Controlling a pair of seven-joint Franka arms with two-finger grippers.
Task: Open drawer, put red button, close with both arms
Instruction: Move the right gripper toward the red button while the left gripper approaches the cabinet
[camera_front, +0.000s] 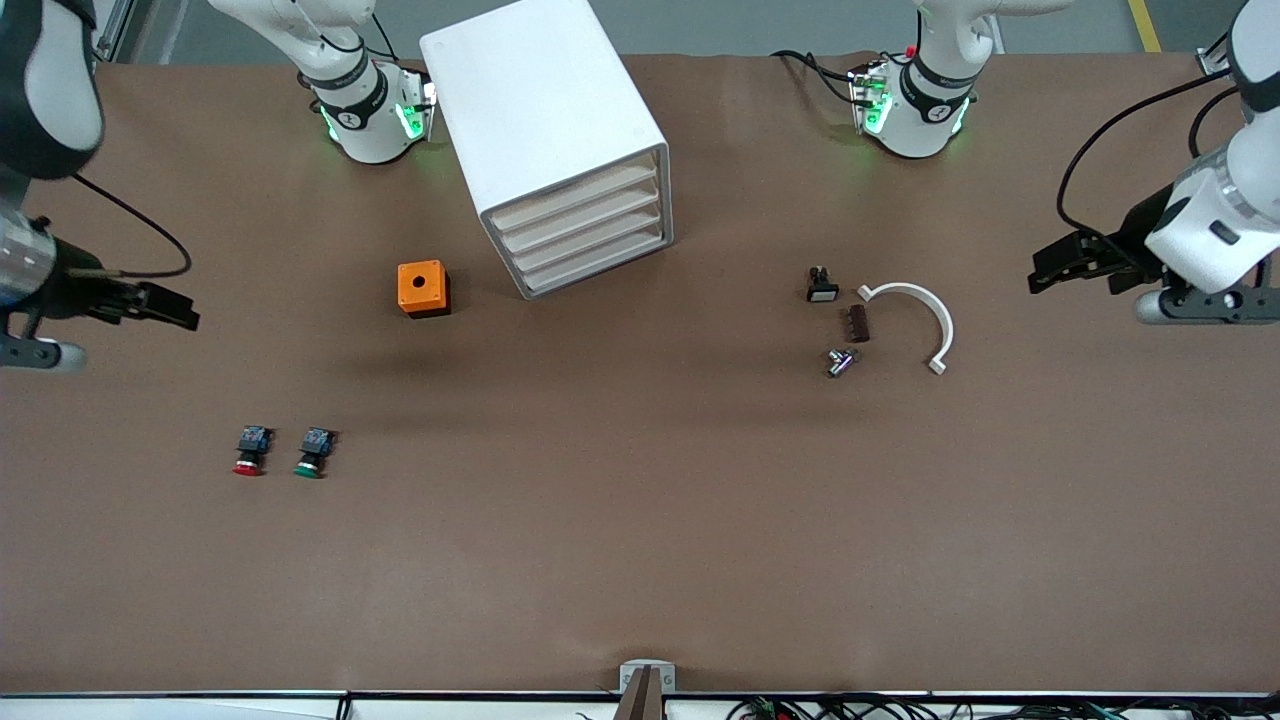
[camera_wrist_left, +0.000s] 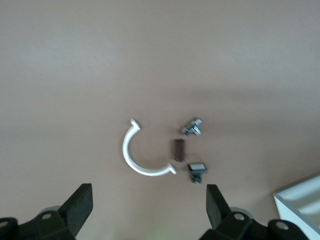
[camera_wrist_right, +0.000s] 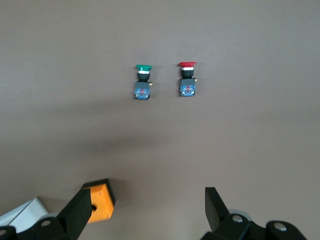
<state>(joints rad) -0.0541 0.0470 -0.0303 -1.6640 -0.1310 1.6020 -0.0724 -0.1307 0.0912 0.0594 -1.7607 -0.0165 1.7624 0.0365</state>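
Plainly, the left gripper (camera_wrist_left: 149, 210) has its fingers (camera_wrist_left: 80, 205) spread wide with nothing between them; it hangs over the bare desk (camera_front: 640, 540) at the left arm's end. Under it in the left wrist view lie a white half ring (camera_wrist_left: 134, 159), a small brown block (camera_wrist_left: 178, 148), a silver fitting (camera_wrist_left: 192, 127) and a small black and white part (camera_wrist_left: 197, 169), all close together but apart from one another. The right gripper (camera_wrist_right: 149, 212) is likewise wide open and empty, over the desk at the right arm's end.

The red button (camera_wrist_right: 187, 80) lies on its side on the desk toward the right arm's end, its red cap pointing at the front camera and its blue block away from it. Just beside it, not touching, lies the green button (camera_wrist_right: 143, 82), turned the same way, on the side nearer the middle of the desk. The orange box (camera_front: 423, 288) with a round hole in its top sits farther from the front camera than both buttons.

The white drawer cabinet (camera_front: 550, 130) stands near the right arm's base, turned at an angle, beside the orange box. Its four drawers (camera_front: 585, 235) are stacked one above another and all look pushed in
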